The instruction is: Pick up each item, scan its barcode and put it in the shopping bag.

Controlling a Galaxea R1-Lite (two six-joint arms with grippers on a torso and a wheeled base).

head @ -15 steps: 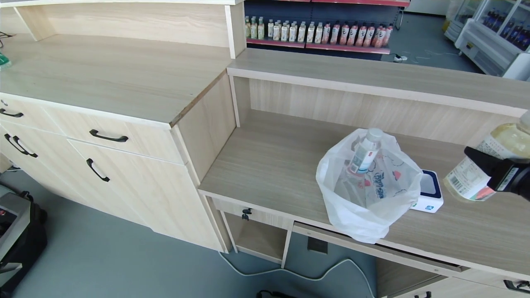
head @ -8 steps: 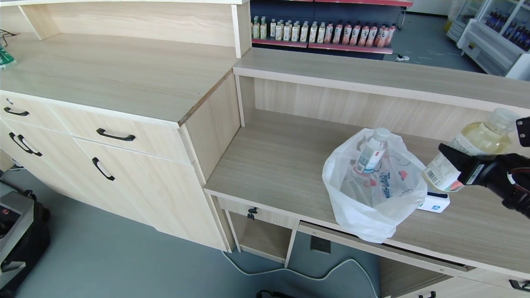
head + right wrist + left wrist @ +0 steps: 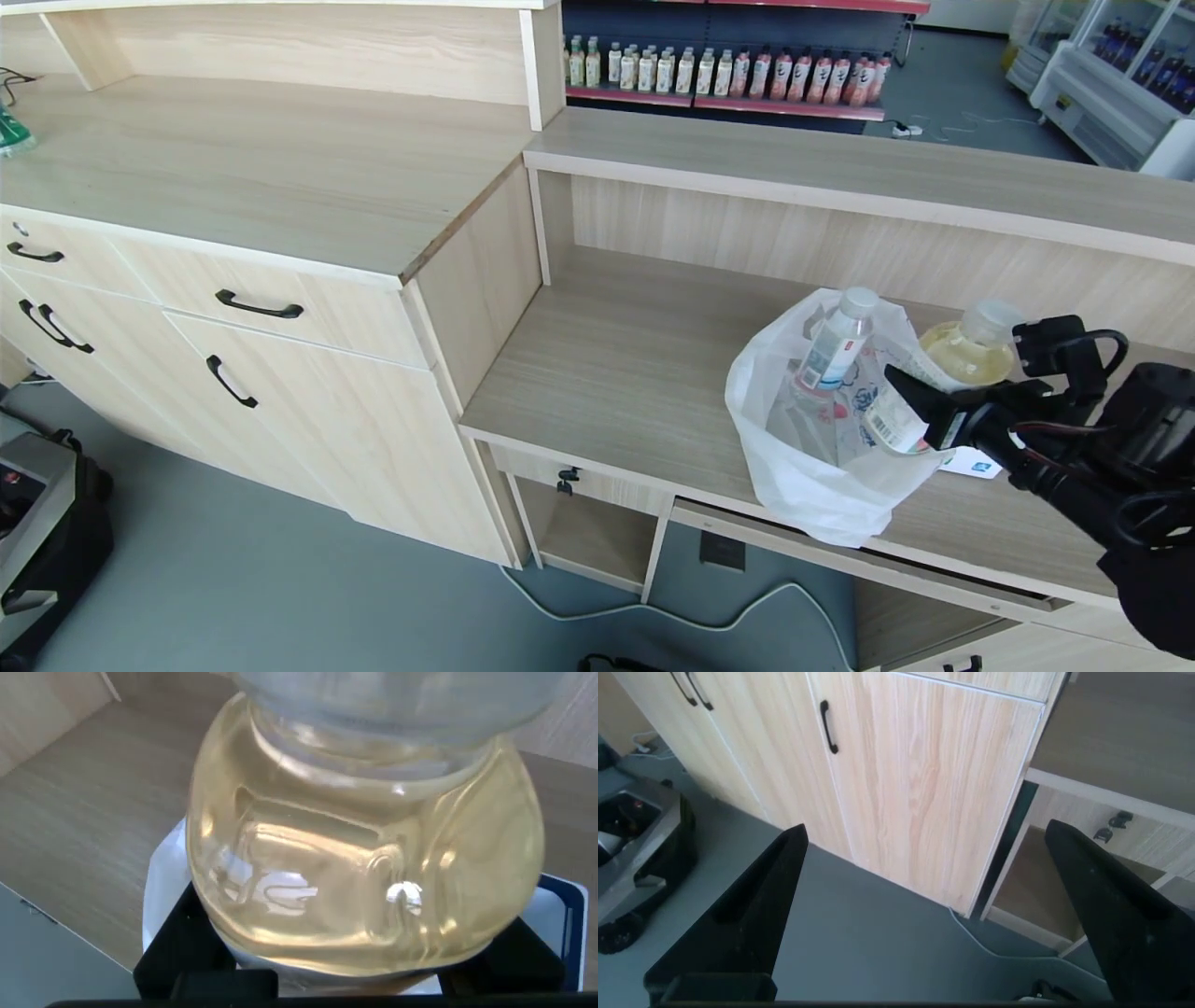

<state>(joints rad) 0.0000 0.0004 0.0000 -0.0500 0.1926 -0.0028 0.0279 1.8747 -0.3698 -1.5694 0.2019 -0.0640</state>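
Observation:
My right gripper (image 3: 943, 411) is shut on a bottle of pale yellow drink (image 3: 948, 373) and holds it tilted over the right rim of the white shopping bag (image 3: 822, 467). In the right wrist view the yellow drink bottle (image 3: 364, 877) sits between the fingers, close to the camera. A clear bottle with a white cap (image 3: 836, 341) leans inside the bag. The white and blue barcode scanner (image 3: 971, 461) lies on the counter just right of the bag, mostly hidden by the arm. My left gripper (image 3: 924, 905) hangs open above the grey floor, beside the cabinet doors.
The bag stands on the lower wooden counter (image 3: 616, 373), near its front edge. A raised ledge (image 3: 840, 177) runs behind it and a taller counter (image 3: 243, 168) is at the left. Shelves of bottles (image 3: 719, 75) stand far behind.
My right gripper has carried the yellow drink bottle leftward from above the scanner to the bag's rim. The camera shifted a little between the earliest frame and now.

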